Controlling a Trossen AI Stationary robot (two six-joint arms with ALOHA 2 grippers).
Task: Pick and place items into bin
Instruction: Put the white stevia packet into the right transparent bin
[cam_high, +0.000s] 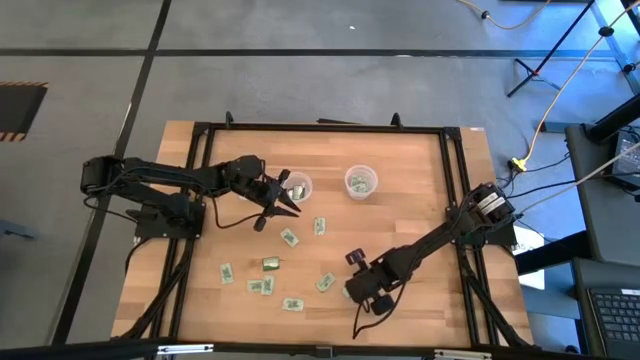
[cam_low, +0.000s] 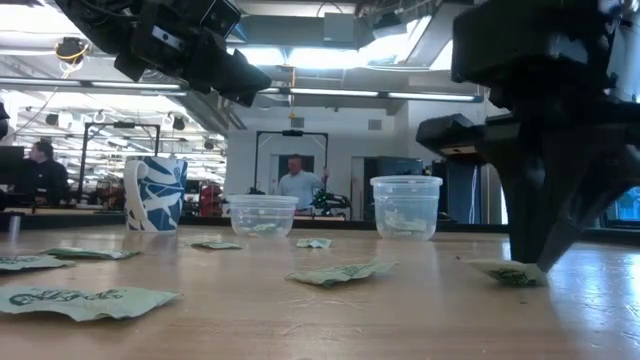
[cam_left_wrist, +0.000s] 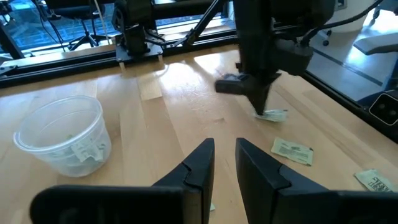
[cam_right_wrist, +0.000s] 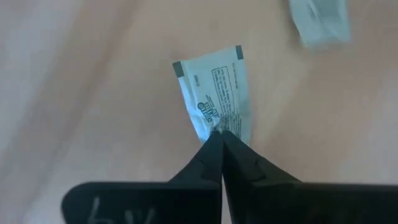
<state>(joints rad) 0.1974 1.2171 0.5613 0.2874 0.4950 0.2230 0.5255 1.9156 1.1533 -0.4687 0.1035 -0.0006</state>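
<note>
Near the front edge of the wooden table (cam_high: 420, 180), we see the right arm reaching in low from its base, its right gripper (cam_right_wrist: 221, 138) pointed steeply down at the boards. Its two dark, wedge-shaped fingers are pressed together and pinch the lower edge of a flat, pale-green-and-white printed packet (cam_right_wrist: 215, 93) that lies on the wood with its crimped dark-cornered end away from the fingertips. Another packet (cam_right_wrist: 320, 22) lies near it. Across the table we find the left arm stretched toward the middle, its left gripper (cam_high: 285, 205) raised beside a clear plastic cup (cam_high: 298, 186); its fingers stand a narrow gap apart with nothing between them. A second clear cup (cam_high: 361, 182) holds packets. More loose packets (cam_high: 262, 286) lie scattered flat on the smooth boards between the arms.
</note>
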